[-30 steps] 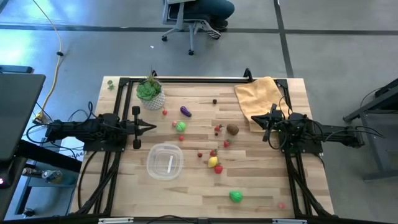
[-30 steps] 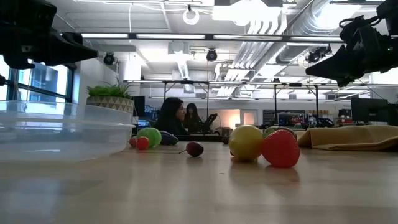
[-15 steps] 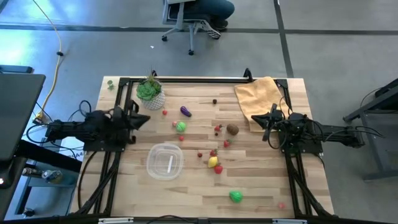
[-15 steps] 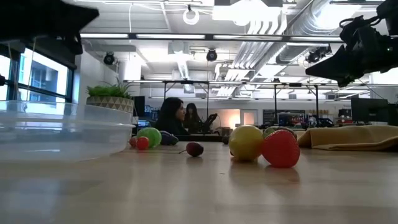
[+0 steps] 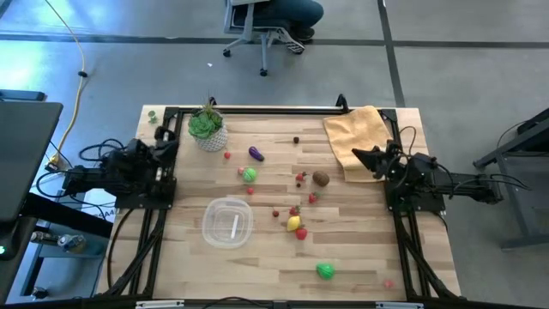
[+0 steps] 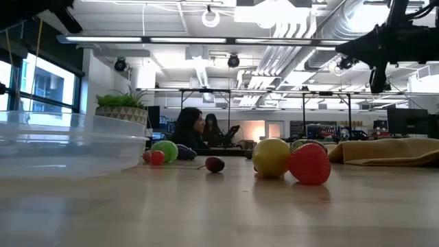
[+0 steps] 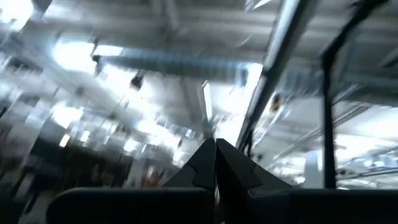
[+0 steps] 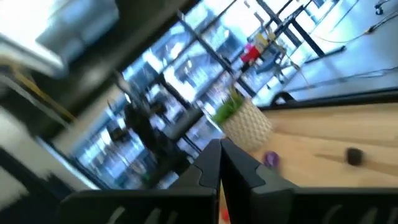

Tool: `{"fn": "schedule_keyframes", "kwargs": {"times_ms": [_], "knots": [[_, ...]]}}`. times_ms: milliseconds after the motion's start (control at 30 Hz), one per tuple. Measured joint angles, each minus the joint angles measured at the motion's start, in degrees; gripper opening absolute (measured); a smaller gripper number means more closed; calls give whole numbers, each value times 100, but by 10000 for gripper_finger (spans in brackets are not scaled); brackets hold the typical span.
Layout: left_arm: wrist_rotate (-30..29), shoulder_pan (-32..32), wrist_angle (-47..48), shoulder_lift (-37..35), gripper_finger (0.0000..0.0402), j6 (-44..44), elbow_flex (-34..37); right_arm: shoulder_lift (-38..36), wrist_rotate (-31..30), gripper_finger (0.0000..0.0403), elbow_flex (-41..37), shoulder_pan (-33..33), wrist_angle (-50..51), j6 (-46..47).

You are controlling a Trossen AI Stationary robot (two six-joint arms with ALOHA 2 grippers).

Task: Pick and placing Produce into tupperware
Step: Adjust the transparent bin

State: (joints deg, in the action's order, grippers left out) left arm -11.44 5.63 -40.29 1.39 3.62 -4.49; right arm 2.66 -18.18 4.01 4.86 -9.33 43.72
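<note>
Resting on bare wood left of the table's middle, the clear squarish plastic tub with rounded corners stands empty, and the small toy produce lies scattered beyond and beside it: a yellow lemon touching a red strawberry, a brown kiwi, a purple eggplant, a green leafy piece and another green piece near the front edge. The left gripper sits at the table's left edge with its fingers pressed together and nothing between them; the right gripper hangs over the tan folded cloth, also closed and empty. The toys look light, hard and smooth, so rounded ones like the lemon would likely roll or squirt out of a pinch; gripping across the widest middle seems safest. The eggplant is probably best taken across its body. The tub looks thin and light, apt to slide if bumped.
</note>
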Motion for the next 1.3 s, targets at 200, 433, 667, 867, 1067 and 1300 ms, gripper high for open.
{"fn": "schedule_keyframes", "kwargs": {"times_ms": [200, 433, 667, 867, 1067, 1300], "knots": [[704, 0, -295, 134, 1, -693, -438, 0, 460, 0, 0, -2, -1302, 95], [1463, -1, 1911, 1381, 1, -1573, -2070, 1, 703, 0, 156, -1, -2042, -411], [1271, -2, 5459, 2946, 1, -1602, -3750, 417, 704, 0, 1651, 0, -102, -1172], [1293, -2, 6656, 3526, 1, -1473, -4131, 1812, 566, 4, 3738, 0, 2875, -1686], [1829, -2, 7819, 3641, 1, -675, -4127, 3723, 507, 34, 5671, 0, 5728, -1723], [2497, -176, 8656, 4178, 1, -314, -4129, 5299, 914, 46, 6654, -71, 7099, -2189]]}}
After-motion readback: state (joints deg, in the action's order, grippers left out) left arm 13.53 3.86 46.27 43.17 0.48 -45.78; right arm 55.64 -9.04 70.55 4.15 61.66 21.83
